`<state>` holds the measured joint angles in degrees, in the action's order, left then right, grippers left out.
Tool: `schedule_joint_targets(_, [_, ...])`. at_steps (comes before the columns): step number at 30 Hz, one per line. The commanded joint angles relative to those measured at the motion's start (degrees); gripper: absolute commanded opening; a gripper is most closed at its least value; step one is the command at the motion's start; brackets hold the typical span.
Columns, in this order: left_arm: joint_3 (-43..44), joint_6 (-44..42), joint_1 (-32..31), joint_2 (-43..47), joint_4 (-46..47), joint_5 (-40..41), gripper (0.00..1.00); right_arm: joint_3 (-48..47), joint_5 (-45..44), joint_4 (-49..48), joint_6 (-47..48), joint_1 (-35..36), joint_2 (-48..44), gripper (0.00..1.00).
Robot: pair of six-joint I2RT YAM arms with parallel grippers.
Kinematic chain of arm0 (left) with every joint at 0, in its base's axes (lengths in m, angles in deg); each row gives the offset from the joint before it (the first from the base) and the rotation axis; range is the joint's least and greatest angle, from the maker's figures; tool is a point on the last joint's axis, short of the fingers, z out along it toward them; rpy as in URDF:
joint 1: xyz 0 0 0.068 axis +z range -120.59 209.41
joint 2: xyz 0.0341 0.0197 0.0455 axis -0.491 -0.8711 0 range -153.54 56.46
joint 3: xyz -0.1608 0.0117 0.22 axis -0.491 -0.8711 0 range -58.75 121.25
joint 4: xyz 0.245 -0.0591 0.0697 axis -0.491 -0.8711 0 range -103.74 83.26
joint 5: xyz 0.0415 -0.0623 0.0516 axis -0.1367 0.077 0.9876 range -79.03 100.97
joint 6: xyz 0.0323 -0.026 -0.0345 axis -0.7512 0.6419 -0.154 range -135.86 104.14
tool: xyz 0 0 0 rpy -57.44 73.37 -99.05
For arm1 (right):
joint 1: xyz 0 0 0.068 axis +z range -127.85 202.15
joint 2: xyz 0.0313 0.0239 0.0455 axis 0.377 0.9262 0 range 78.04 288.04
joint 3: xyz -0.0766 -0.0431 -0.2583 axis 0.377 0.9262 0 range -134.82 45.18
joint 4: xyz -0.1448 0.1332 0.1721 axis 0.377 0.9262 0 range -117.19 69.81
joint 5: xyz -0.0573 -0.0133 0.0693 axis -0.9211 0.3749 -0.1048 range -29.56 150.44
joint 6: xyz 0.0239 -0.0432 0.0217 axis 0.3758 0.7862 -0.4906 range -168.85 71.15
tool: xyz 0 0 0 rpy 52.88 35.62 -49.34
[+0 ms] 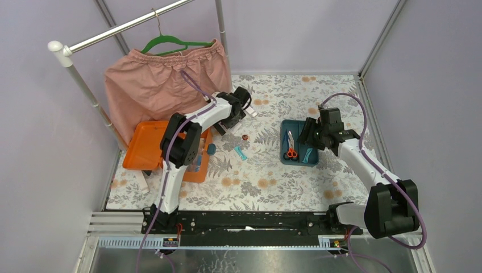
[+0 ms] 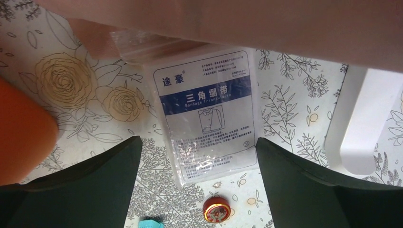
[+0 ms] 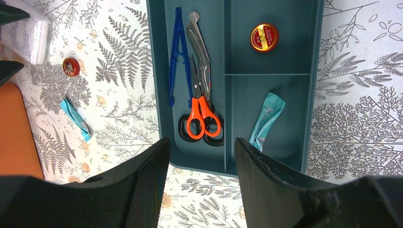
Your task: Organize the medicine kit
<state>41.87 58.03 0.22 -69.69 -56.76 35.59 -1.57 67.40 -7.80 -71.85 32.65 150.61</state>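
my left pincer (image 2: pixel 196 156) gapes wide over a bandage packet (image 2: pixel 209 109), holding nothing. my right pincer (image 3: pixel 202 147) hangs apart, empty, above the teal tray (image 3: pixel 294 52), which sits well right of the orange box (image 1: pixel 146 147).

I see pink gathered fabric shorts (image 1: pixel 165 79) hanging from a white metal rail (image 1: pixel 125 25) and draping low over the far left of the floral table (image 1: pixel 267 187), overhanging the far edge of a clear plastic bandage packet (image 2: pixel 209 114). The open orange plastic box (image 1: pixel 149 145) walls off the left side. Between it and the dark teal divided tray (image 3: pixel 294 52) lies open tabletop, broken only by a small round red tin (image 1: pixel 245 137) and a teal sachet (image 1: pixel 240 152). The tray's long compartment is crowded by orange-handled scissors (image 3: pixel 199 102).
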Motion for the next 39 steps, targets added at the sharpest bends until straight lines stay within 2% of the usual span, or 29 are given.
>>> schedule_joint_targets(1, [2.13, 1.94, 0.01, -2.18, 0.45, 1.35, 0.99, 0.33, -0.98, -0.28, 0.7, 0.39, -1.74, 0.6])
schedule_joint_targets(11, [3.1, 1.92, 0.06, -4.64, 0.45, 1.39, 0.96, 0.6, -1.56, 0.19, 1.07, 0.34, -2.09, 0.61])
schedule_joint_targets(20, [3.18, -0.31, 0.02, -4.35, 1.09, 0.96, 0.82, 0.68, -1.78, -0.03, 1.14, 0.4, -1.92, 0.61])
schedule_joint_targets(23, [3.07, -1.54, 0.01, -3.04, 1.9, 0.51, 0.76, 0.98, -1.95, -0.18, 0.79, 0.39, -1.91, 0.61])
schedule_joint_targets(30, [2.43, -4.89, -2.22, 1.1, 3.56, -0.64, 0.7, 1.21, -1.86, -0.55, 0.68, 0.39, -1.91, 0.62])
schedule_joint_targets(39, [-0.24, -9.62, -7.6, 8.78, 4.92, -1.68, 0.7, 1.12, -1.83, -0.5, 0.77, 0.39, -2.01, 0.62])
